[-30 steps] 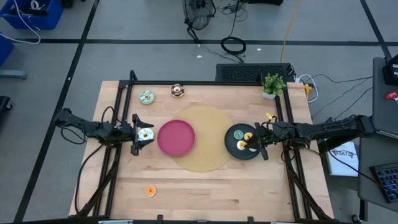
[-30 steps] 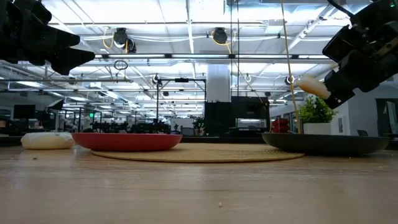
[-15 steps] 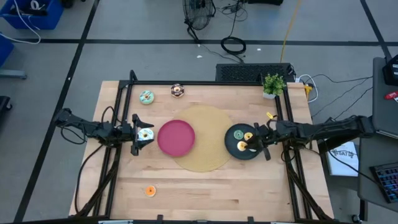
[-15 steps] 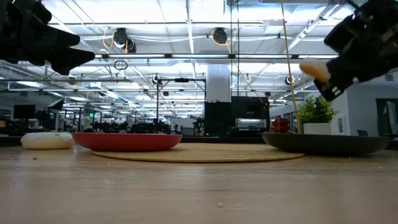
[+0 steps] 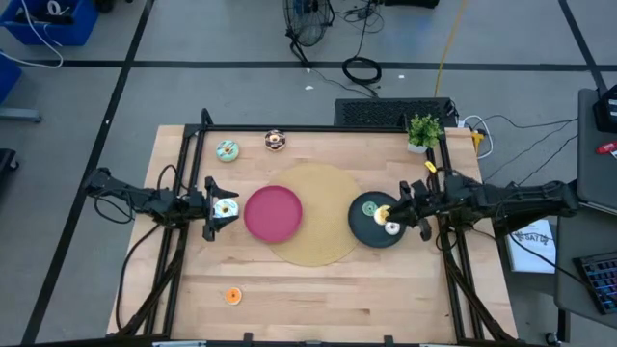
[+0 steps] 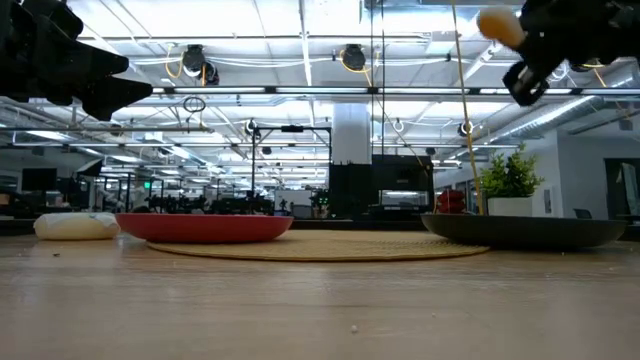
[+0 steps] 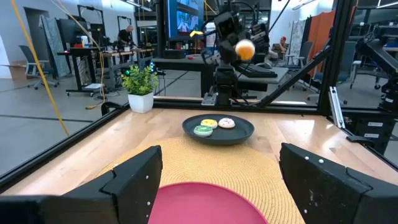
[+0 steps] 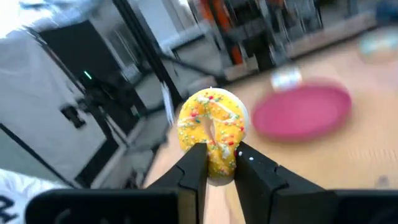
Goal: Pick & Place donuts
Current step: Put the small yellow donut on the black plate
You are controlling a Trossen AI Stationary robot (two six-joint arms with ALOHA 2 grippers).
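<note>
Two arms worked over a wooden bench [image 5: 318, 289]. The right gripper [image 8: 214, 165] was raised well above the black plate [image 5: 364, 227], its fingers [image 8: 189, 177] pinching a yellow sprinkled donut [image 8: 212, 132]. The ring stood on edge between the two fingertips, its lower rim clamped and most of its body rising clear above them. From table height the same donut [image 6: 497, 25] appeared high in the air, far above the plate [image 6: 525, 231]; the left wrist camera showed it [image 7: 244, 49] held aloft beyond the plate [image 7: 217, 132].

On the black plate lay a green-iced donut [image 7: 203, 130], a yellow donut [image 7: 209, 123] and a white donut [image 7: 227, 123], close together.

The left gripper [image 5: 214, 208] hovered beside the pink plate [image 5: 273, 213], on the side away from the black plate. Its fingers [image 7: 134, 177] were spread apart, grasping nothing; a white sprinkled donut [image 5: 226, 207] lay on the bench between them.

The pink plate rested partly on a round woven mat [image 5: 323, 249]. Three more donuts lay on bare bench: a teal donut [image 5: 228, 150] and a chocolate donut [image 5: 276, 141] near the far edge, and an orange donut [image 5: 233, 296] near the front edge. A small potted plant [image 5: 423, 131] stood at the far right corner.
</note>
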